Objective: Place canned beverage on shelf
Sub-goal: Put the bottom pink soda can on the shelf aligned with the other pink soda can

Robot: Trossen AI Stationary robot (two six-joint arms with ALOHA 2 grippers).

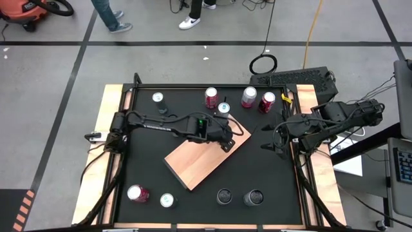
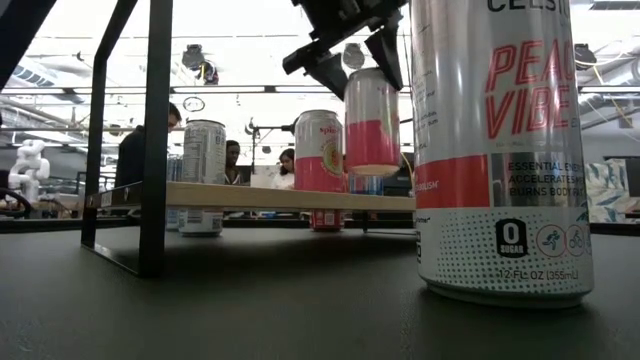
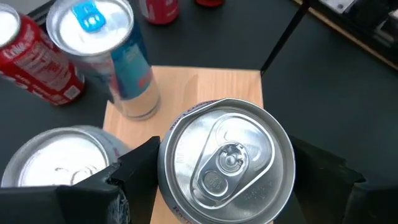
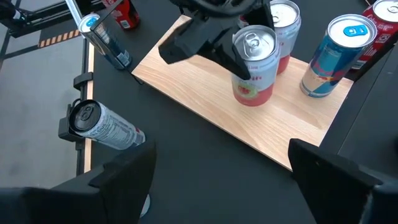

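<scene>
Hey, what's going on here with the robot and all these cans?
The left gripper holds a pink-and-white can just above the wooden shelf, which is raised on a black frame; the low view shows a gap under the can. Two cans already stand on the shelf nearby, one pink, one blue. The right gripper waits open over the table's right side. More cans stand around the black tabletop.

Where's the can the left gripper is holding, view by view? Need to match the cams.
High: hidden under the left gripper, over the shelf's far right corner.
Low: pink-and-white can top centre, held just above the shelf.
Left wrist: silver can top at centre-bottom, between the fingers.
Right wrist: upper centre, over the shelf.
Shared landmark: the blue-tab can beside it on the shelf.
</scene>
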